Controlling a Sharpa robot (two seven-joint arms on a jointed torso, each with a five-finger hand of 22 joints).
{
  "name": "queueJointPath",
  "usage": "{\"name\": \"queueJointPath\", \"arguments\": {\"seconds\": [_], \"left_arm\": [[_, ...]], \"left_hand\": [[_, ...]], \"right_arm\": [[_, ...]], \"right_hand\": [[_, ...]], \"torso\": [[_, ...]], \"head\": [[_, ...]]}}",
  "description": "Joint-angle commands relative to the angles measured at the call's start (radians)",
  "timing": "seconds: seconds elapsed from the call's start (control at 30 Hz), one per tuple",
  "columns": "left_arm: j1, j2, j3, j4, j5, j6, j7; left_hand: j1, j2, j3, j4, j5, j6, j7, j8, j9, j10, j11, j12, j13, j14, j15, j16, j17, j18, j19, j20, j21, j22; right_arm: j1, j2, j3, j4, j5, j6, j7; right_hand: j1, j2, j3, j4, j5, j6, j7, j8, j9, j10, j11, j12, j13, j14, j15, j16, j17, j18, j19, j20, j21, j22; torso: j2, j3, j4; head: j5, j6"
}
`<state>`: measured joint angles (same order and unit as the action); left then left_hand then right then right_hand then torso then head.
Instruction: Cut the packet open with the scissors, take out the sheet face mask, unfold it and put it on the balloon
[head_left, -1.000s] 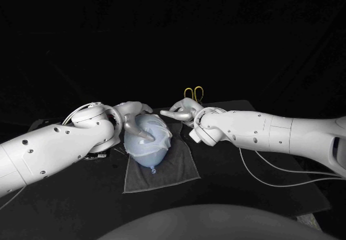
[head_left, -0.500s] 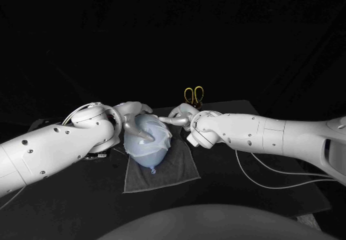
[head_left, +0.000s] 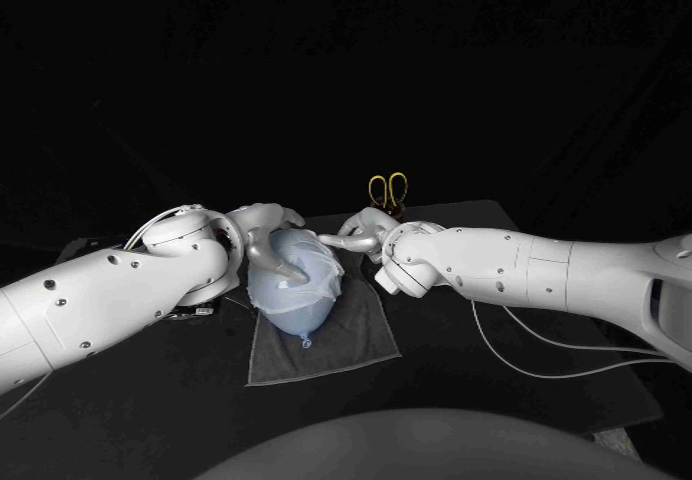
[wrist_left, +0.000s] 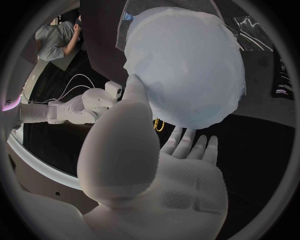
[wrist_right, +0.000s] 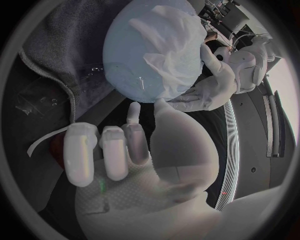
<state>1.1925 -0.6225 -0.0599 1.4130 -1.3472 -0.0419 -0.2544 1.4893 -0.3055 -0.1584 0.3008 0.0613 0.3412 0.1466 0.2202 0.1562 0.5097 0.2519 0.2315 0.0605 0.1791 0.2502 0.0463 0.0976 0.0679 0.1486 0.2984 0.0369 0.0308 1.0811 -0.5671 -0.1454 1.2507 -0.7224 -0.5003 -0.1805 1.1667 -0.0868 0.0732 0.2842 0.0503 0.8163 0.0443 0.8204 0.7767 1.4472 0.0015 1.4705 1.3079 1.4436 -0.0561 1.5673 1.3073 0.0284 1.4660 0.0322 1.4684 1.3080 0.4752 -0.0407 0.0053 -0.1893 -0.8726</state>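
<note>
Black table (head_left: 433, 410) in a dark room, with a grey cloth towel (head_left: 325, 345) spread on it before the robot.

Item 1. Pale blue balloon (head_left: 296, 285), lying on the towel with its knot toward the robot. A thin white sheet face mask (wrist_right: 172, 40) is draped over its upper side, unfolded but creased in places.

Item 2. Left hand (head_left: 264, 235), grasping the balloon. Its thumb lies across the masked face and its fingers reach behind the far side.

Item 3. Right hand (head_left: 361, 230), nearly shut and holding nothing. Its fingers are mostly curled, with the thumb and index tips just beside the balloon's flank; contact cannot be told.

Item 4. Yellow-handled scissors (head_left: 387, 188), at the far side of the table beyond the right hand, well apart from the balloon.

Item 5. Clear crinkled film (wrist_left: 250, 30), lying near the towel's edge; probably the opened packet.

Step in hand, as judged: the last one. The mask is out, opened and resting on the balloon, and what remains is settling it.

Next move, as judged: the free right hand meets the mask and smooths the creases flat. Light pressure is called for while the left hand steadies the balloon against rolling off the towel.
</note>
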Motion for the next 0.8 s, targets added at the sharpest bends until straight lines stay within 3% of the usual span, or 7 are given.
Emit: {"name": "queueJointPath", "arguments": {"seconds": [0.03, 0.37, 0.57, 0.7, 0.8], "left_arm": [[-0.001, -0.002, -0.002, 0.001, 0.000, 0.021, -0.008], [-0.001, -0.004, -0.003, 0.013, 0.003, 0.026, -0.009], [-0.001, -0.004, -0.004, 0.018, 0.003, 0.027, -0.010], [-0.001, -0.004, -0.004, 0.018, 0.003, 0.027, -0.010], [-0.001, -0.005, -0.004, 0.016, 0.003, 0.027, -0.010]], "left_hand": [[0.011, 0.003, -0.004, 0.002, -0.003, 0.008, 0.141, 0.006, 0.001, 0.010, 0.001, 0.000, 0.002, -0.002, -0.006, 0.001, 0.000, -0.005, -0.001, -0.004, 0.002, -0.001], [0.011, 0.003, -0.004, 0.002, -0.003, 0.009, 0.141, 0.006, 0.002, 0.010, 0.001, 0.000, 0.002, -0.002, -0.006, 0.001, 0.000, -0.005, -0.002, -0.004, 0.001, -0.001], [0.013, 0.003, -0.004, 0.002, -0.003, 0.009, 0.141, 0.006, 0.002, 0.009, 0.001, -0.001, 0.001, -0.002, -0.007, 0.001, 0.000, -0.005, -0.003, -0.004, 0.001, -0.002], [0.013, 0.003, -0.004, 0.002, -0.003, 0.009, 0.141, 0.006, 0.002, 0.009, 0.001, -0.001, 0.001, -0.002, -0.007, 0.001, 0.000, -0.005, -0.003, -0.004, 0.001, -0.002], [0.013, 0.003, -0.004, 0.002, -0.003, 0.009, 0.141, 0.006, 0.002, 0.009, 0.001, -0.001, 0.001, -0.002, -0.007, 0.001, 0.000, -0.005, -0.003, -0.004, 0.001, -0.002]], "right_arm": [[-0.002, 0.008, -0.001, -0.020, -0.020, 0.021, -0.017], [-0.003, 0.046, -0.001, -0.105, -0.036, 0.010, -0.027], [-0.003, 0.073, -0.001, -0.152, -0.048, -0.009, -0.035], [-0.003, 0.069, 0.000, -0.146, -0.051, -0.025, -0.028], [-0.003, 0.043, 0.001, -0.107, -0.047, -0.041, -0.005]], "right_hand": [[0.045, 0.012, -0.002, -0.007, -0.002, -0.004, -0.004, 0.008, -0.001, 0.071, -0.031, 0.006, 0.188, 0.127, -0.032, 0.004, 0.264, -0.006, 0.071, -0.011, 0.005, 0.233], [0.140, 0.064, 0.036, -0.029, -0.001, 0.012, -0.018, 0.013, -0.018, 0.083, -0.043, 0.025, 0.202, 0.127, -0.042, 0.004, 0.264, -0.011, 0.079, -0.019, 0.026, 0.240], [0.157, 0.075, 0.050, -0.030, -0.001, 0.019, -0.022, 0.012, -0.027, 0.087, -0.047, 0.031, 0.207, 0.127, -0.046, 0.004, 0.264, -0.013, 0.082, -0.022, 0.034, 0.242], [0.158, 0.076, 0.050, -0.030, -0.001, 0.020, -0.022, 0.011, -0.027, 0.087, -0.047, 0.030, 0.207, 0.127, -0.046, 0.004, 0.264, -0.013, 0.081, -0.023, 0.033, 0.242], [0.144, 0.070, 0.044, -0.018, -0.002, 0.020, -0.019, 0.010, -0.032, 0.086, -0.046, 0.029, 0.206, 0.127, -0.046, 0.004, 0.264, -0.012, 0.081, -0.024, 0.032, 0.241]], "torso": [[-0.001, -0.0001, 0.0004], [0.001, -0.0002, -0.0004], [0.000, -0.0005, 0.0010], [0.000, -0.0008, 0.0004], [0.000, -0.0013, 0.0000]], "head": [[-0.002, 0.000], [-0.003, 0.000], [-0.005, 0.000], [-0.002, 0.000], [-0.001, 0.000]]}}
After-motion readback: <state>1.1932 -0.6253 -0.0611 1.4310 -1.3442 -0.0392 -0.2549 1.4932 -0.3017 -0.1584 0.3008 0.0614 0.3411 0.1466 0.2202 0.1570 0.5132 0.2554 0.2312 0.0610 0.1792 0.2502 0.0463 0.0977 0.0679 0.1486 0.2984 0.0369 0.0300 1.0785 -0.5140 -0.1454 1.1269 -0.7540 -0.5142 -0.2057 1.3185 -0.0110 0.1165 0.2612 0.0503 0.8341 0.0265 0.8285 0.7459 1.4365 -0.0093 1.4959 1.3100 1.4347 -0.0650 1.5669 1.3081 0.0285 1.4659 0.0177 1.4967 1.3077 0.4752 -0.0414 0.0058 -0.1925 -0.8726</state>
